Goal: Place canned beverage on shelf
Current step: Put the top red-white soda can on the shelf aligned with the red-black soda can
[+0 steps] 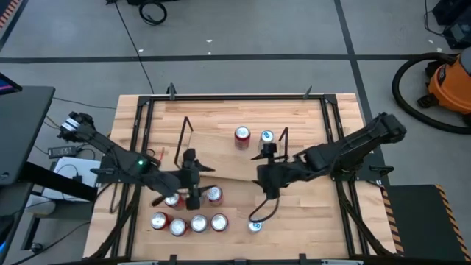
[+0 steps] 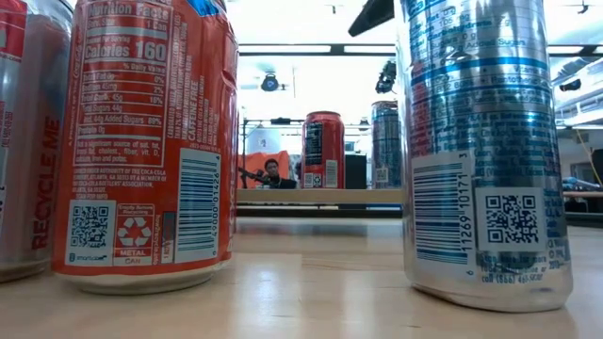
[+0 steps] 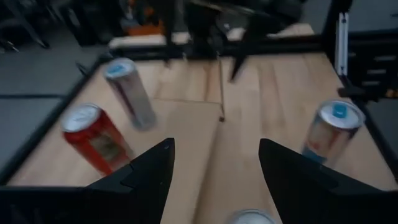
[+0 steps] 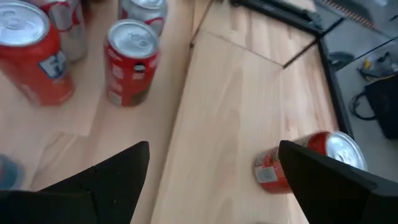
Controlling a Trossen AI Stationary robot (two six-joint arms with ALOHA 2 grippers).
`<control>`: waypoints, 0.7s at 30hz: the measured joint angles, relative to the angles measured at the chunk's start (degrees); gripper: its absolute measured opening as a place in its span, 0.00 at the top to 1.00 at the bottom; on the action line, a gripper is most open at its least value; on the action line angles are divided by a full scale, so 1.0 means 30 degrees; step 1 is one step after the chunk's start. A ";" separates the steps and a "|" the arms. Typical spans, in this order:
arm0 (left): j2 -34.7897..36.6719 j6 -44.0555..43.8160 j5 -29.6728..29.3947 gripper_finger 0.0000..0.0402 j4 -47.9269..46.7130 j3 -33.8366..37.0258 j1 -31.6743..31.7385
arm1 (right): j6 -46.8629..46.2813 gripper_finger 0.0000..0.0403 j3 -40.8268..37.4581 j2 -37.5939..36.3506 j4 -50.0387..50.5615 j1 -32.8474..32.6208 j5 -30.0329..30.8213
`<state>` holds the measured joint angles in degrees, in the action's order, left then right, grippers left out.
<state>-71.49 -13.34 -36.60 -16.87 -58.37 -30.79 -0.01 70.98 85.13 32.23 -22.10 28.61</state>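
The shelf (image 1: pixel 221 158), a light-wood board with black wire frames at its short ends, lies mid-table. On its far right part stand a red can (image 1: pixel 242 137) and a silver-blue can (image 1: pixel 266 136); the low view shows them far off, red can (image 2: pixel 323 151). Several red cans (image 1: pixel 198 223) and a silver-blue can (image 1: pixel 255 226) stand on the table near the front edge. My left gripper (image 1: pixel 193 177) hovers open over the shelf's near left end, nothing between its fingers (image 3: pixel 149 174). My right gripper (image 1: pixel 266 175) hovers open over the near right part, also empty (image 4: pixel 211 186).
Black rails (image 1: pixel 136 147) frame the tabletop on all sides. The shelf's wire frames (image 1: pixel 184 136) stand up at both ends. Two cans, red (image 2: pixel 141 141) and silver-blue (image 2: pixel 480 141), stand close in front of the low camera. A person (image 2: pixel 273 172) sits in the room behind the table.
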 joint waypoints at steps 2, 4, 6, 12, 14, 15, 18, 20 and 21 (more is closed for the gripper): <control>-0.0736 -0.1121 0.0311 0.39 -0.1335 -0.0855 0.0000 | 0.0124 0.09 -0.1305 -0.0864 -0.1767 -0.0003 0.0163; -0.1557 -0.2686 0.1127 0.37 -0.2858 -0.1871 0.0035 | 0.0446 0.09 -0.2522 -0.1621 -0.3347 -0.0006 0.0154; -0.2340 -0.4144 0.1955 0.34 -0.4717 -0.2863 0.0117 | 0.0644 0.09 -0.3470 -0.2038 -0.4899 -0.0054 0.0122; -0.4200 -0.6232 0.2652 0.21 -0.6883 -0.5460 0.0154 | 0.1393 0.09 -0.5430 -0.2394 -0.8038 -0.0089 0.0039; -0.4660 -0.6761 0.2716 0.18 -0.8338 -0.6197 0.0312 | 0.1543 0.09 -0.5751 -0.2091 -0.8821 -0.0075 0.0013; -0.4922 -0.7090 0.2756 0.17 -0.8704 -0.6600 0.0384 | 0.1572 0.09 -0.5919 -0.2014 -0.8918 -0.0123 0.0013; -0.5633 -0.7968 0.3049 0.16 -1.0438 -0.7661 0.0617 | 0.1655 0.09 -0.6208 -0.1605 -0.9442 -0.0198 0.0003; -0.6262 -0.8415 0.3521 0.16 -1.0945 -0.8419 0.0805 | 0.1835 0.09 -0.6386 -0.1533 -0.9281 -0.0250 0.0029; -0.6509 -0.8581 0.3673 0.16 -1.1462 -0.8703 0.0857 | 0.1881 0.09 -0.6388 -0.1437 -0.9405 -0.0250 0.0032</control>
<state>-91.01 -39.08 -25.58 -51.26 -84.48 -28.21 5.63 51.81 80.81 4.01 -22.85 28.71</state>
